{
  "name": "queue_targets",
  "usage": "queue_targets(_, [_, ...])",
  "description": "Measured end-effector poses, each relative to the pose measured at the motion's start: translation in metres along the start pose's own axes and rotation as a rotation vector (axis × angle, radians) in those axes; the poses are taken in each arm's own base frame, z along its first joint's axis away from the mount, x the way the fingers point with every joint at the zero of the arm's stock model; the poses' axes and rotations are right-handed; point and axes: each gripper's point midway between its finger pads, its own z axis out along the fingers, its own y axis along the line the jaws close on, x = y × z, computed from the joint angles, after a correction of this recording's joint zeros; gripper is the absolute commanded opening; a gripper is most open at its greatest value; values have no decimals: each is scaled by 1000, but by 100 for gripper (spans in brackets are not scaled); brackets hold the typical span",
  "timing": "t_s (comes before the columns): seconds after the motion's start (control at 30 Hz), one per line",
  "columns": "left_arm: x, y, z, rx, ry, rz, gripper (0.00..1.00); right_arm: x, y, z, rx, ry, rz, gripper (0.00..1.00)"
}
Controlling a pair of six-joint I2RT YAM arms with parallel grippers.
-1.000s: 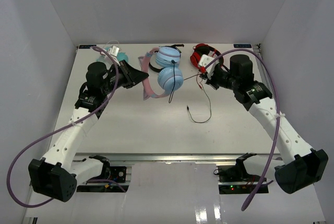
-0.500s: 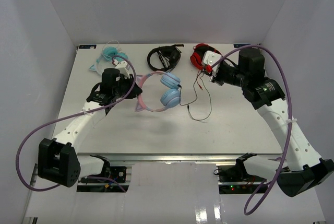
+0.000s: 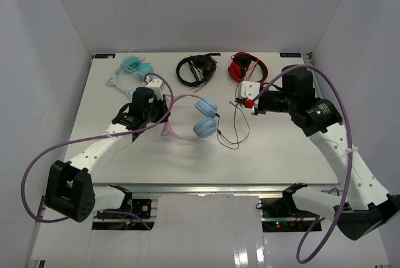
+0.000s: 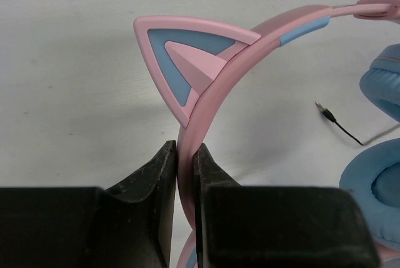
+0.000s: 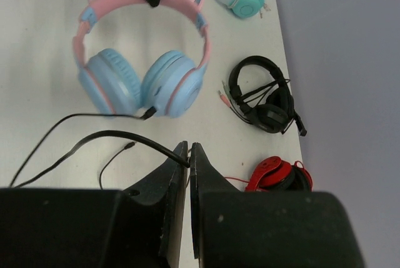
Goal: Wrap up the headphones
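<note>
The headphones (image 3: 201,118) are held up over mid-table, with light-blue ear cups (image 5: 142,82) and a pink cat-ear headband (image 4: 212,87). My left gripper (image 4: 185,155) is shut on the headband just below one cat ear; in the top view the left gripper (image 3: 164,98) is at the band's left side. The thin black cable (image 3: 232,127) runs from the cups to the right. My right gripper (image 5: 189,155) is shut on the cable (image 5: 119,135) and holds it up right of the cups; in the top view the right gripper (image 3: 240,101) is above the cable loop.
A teal pair with a white band (image 3: 134,68) lies at the back left. A black pair (image 3: 197,68) and a red pair (image 3: 247,66) lie along the back edge. The red pair (image 5: 281,177) is close to my right gripper. White walls enclose the table (image 3: 281,149).
</note>
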Motion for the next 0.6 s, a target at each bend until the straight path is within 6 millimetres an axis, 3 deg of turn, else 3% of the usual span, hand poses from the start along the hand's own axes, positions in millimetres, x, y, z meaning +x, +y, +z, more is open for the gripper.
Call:
queue_targets(0.13, [-18,20,-12,-120,-87,-28,0,9,12,-5,7,26,-14,8])
queue_targets(0.23, [-25,22,-9,-128,-98,-27,0,10,-1,-8,64,52,-13,8])
queue_targets(0.3, [-18,17,-3,-110,-73,1,0,5,-14,-7,96,52,1,8])
queue_targets(0.47, [18,-14,14,-30,33,138,0,-13,-57,4,186,5,47,8])
queue_targets(0.6, [45,-57,16,92,92,268,0,0,-74,25,228,2,109,8])
